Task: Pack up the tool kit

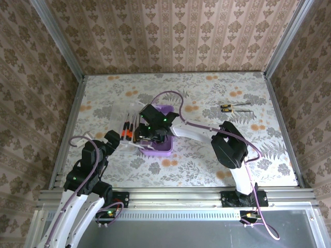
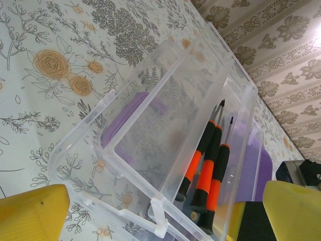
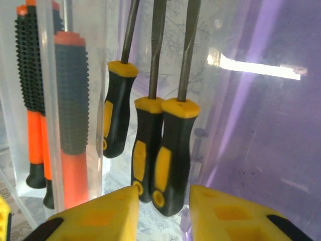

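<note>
Yellow fingertips (image 3: 100, 216) of the right gripper (image 3: 164, 211) sit closest to the lens, parted a little at the butt of a yellow-and-black screwdriver (image 3: 173, 150) — I see no pinch on it. It lies with two like it in the clear case (image 2: 150, 125), a clear wall between them and three orange-handled drivers (image 2: 208, 160). The left gripper (image 2: 163, 216) is spread wide at the case's near edge. Two loose screwdrivers (image 1: 230, 107) lie close together on the table (image 1: 207, 165). I judge them light and stiff — best taken at the rubber handle, not the slick shaft.
</note>
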### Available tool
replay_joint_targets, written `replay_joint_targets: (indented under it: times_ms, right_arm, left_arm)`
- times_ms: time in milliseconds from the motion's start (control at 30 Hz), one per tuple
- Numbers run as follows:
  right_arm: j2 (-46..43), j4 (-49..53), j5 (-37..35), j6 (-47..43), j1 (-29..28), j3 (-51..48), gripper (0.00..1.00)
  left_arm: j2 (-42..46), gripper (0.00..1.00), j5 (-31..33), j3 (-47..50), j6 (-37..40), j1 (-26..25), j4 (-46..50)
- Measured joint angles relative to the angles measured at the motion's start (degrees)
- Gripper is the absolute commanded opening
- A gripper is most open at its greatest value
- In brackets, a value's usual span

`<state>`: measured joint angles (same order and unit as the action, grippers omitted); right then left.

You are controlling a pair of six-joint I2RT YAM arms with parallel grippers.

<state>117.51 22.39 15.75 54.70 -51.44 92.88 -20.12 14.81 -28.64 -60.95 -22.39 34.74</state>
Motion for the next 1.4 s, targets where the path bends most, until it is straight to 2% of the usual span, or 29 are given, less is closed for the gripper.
replay_joint_targets:
  times_ms: [333,567,733,933,1100,1400]
  right_arm:
    - [-2.1,0.2,-0.1,-0.3,0.0,-0.2,0.38]
    - [-14.1,1.1,-3.1,-2.7,2.0,-5.4,0.39]
    - [-23.8,1.3,-5.1,-5.3,8.9,-13.5,0.41]
    - [-30.1,4.0,-7.1,-8.6,22.5,-23.9,0.45]
    - [-31.3,8.8,-9.4,-12.3,32.3,-26.5,0.45]
    - [-28.2,14.1,-11.3,-18.6,41.3,-23.4,0.44]
  left_arm:
    - [0.0,1.0,-0.1,0.0,0.0,0.4,0.0]
    - [-2.0,1.0,-1.5,0.0,0.0,0.4,-0.9]
    - [-3.8,1.0,-3.1,0.0,-0.5,0.4,-2.1]
    - [-5.3,1.0,-7.3,1.5,-1.0,0.4,-7.0]
    - [-9.9,1.0,-12.3,2.3,1.8,-0.8,-13.7]
    - [-23.7,1.0,-18.4,-0.9,8.4,-9.4,-21.6]
